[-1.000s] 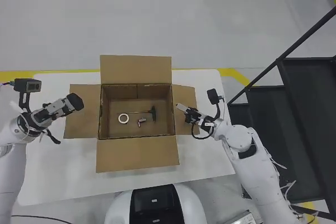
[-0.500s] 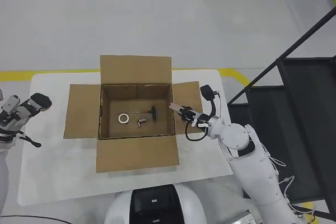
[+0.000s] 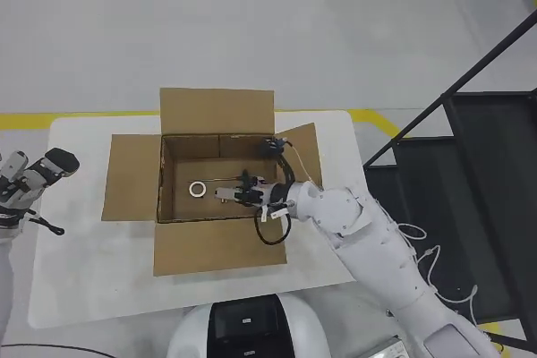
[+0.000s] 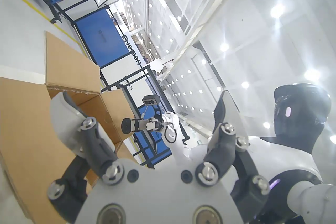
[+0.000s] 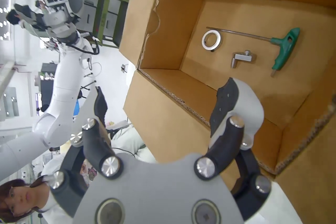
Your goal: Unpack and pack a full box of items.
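Observation:
An open cardboard box [image 3: 217,245] stands mid-table with its flaps spread. On its floor lie a metal ring [image 3: 198,189], a small metal bracket [image 3: 225,193] and a green T-handle hex key [image 5: 284,47]. The right wrist view also shows the ring [image 5: 211,40] and the bracket [image 5: 242,58]. My right gripper [image 3: 243,191] hangs open over the box's right half, above the key, holding nothing [image 5: 168,101]. My left gripper [image 3: 61,161] is open and empty beyond the table's left edge, pointing toward the box [image 4: 144,109].
The white table [image 3: 80,268] has bare room left of and in front of the box. A black metal stair frame [image 3: 483,179] stands close at the right. The box's right flap [image 3: 306,152] stands tilted up beside my right arm.
My right arm swung from beside the box's right flap to over the box interior. My left arm drew back off the left flap to the table's left edge, then held still.

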Robot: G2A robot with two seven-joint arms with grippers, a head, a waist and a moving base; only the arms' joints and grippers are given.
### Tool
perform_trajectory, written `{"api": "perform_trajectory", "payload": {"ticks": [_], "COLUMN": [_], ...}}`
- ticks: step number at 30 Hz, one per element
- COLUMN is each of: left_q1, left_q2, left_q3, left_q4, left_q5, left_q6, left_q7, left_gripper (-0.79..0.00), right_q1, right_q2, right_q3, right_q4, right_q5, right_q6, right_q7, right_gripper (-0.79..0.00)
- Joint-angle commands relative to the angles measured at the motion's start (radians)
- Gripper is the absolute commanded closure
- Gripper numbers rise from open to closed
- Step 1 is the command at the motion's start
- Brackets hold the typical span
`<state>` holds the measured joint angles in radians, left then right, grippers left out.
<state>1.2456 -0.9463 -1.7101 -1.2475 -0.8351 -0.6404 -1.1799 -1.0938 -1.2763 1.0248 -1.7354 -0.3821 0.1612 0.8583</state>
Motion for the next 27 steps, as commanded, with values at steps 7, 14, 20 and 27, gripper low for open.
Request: {"api": "perform_trajectory", "payload": {"ticks": [7, 14, 20, 27], "left_q1": [0.0, 0.0, 0.0, 0.0], "left_q2": [0.0, 0.0, 0.0, 0.0], "left_q3": [0.0, 0.0, 0.0, 0.0], "left_q4": [0.0, 0.0, 0.0, 0.0], "left_q5": [0.0, 0.0, 0.0, 0.0], "left_q6": [0.0, 0.0, 0.0, 0.0], "left_q7": [0.0, 0.0, 0.0, 0.0], "left_gripper": [-0.785, -0.785, -0.785, -0.785], "right_q1": [0.238, 0.32, 0.322, 0.322], "right_q2": [-0.045, -0.076, -0.078, -0.078], "right_q3": [-0.187, -0.263, -0.263, -0.263], "right_q4": [0.207, 0.344, 0.351, 0.351], "right_q5": [-0.125, -0.146, -0.138, -0.138], "right_q6": [0.14, 0.133, 0.128, 0.128], "right_q7": [0.096, 0.108, 0.11, 0.11], "right_gripper": [-0.785, -0.785, -0.785, -0.785]}}
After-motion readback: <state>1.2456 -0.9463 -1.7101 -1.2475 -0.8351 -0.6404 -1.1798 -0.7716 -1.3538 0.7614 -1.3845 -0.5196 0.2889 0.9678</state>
